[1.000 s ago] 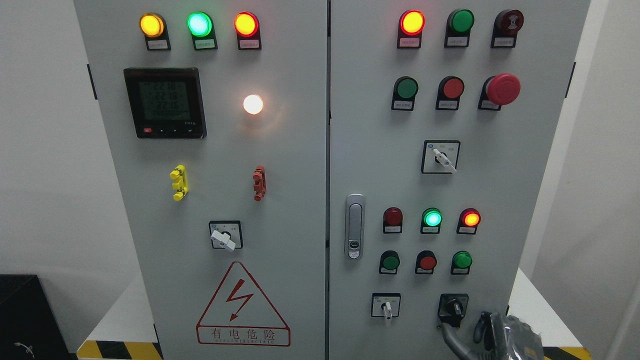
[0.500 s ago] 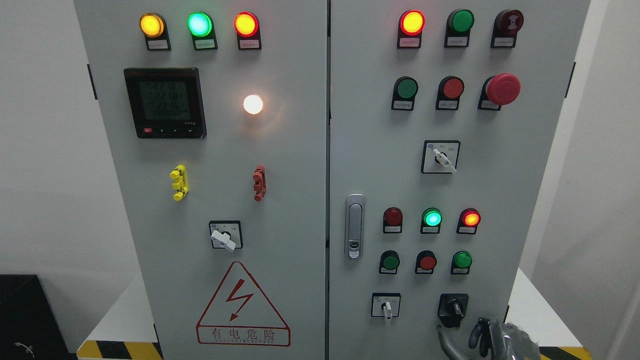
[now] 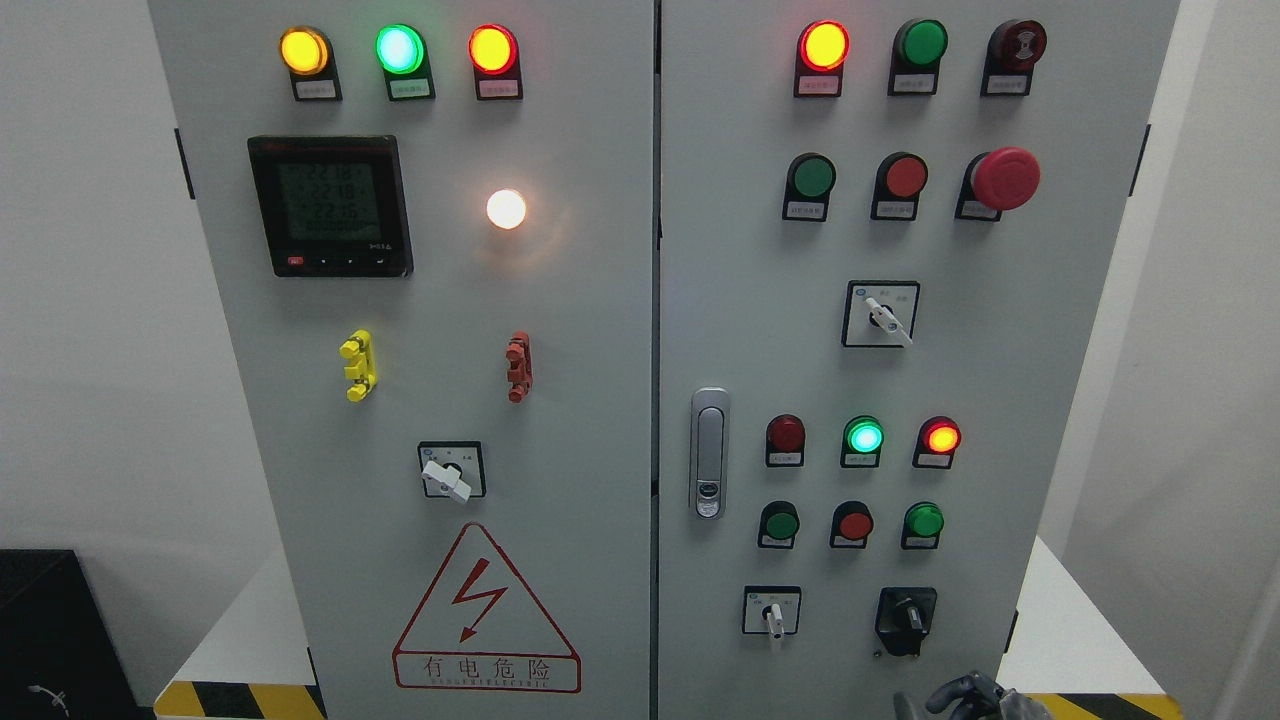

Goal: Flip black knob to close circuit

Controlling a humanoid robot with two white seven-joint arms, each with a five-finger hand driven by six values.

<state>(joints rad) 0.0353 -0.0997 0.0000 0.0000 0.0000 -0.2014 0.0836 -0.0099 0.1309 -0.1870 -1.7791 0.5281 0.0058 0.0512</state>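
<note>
Head view catches only the top of my right hand (image 3: 970, 697), poking up from the bottom edge right of the middle, in front of the foot of the cabinet (image 3: 560, 300). What shows is a few dark knuckles and fingertips (image 3: 955, 689), bent over and bunched. So little of the hand is in frame that I cannot tell whether the fingers are clenched or slack. They hold nothing that I can see, and they touch nothing on the panel. My left hand is out of frame.

Just above my fingers and a little to their left sits the black knob (image 3: 908, 617), on the right door of the cabinet, in the lowest row of controls. It is clear of my hand, with a strip of bare grey door between us. The knob sits on a black square plate. Its short black handle points down, with a pale mark near the hub.

Further left of my fingers, at the same height as the knob, is a small white selector switch (image 3: 772, 614) with its lever hanging straight down. Above the knob runs a row of three push buttons, green (image 3: 779, 523), red (image 3: 854, 524) and green (image 3: 924, 521), and above those a green lamp (image 3: 864, 437) and a red lamp (image 3: 941, 438) are lit.
</note>
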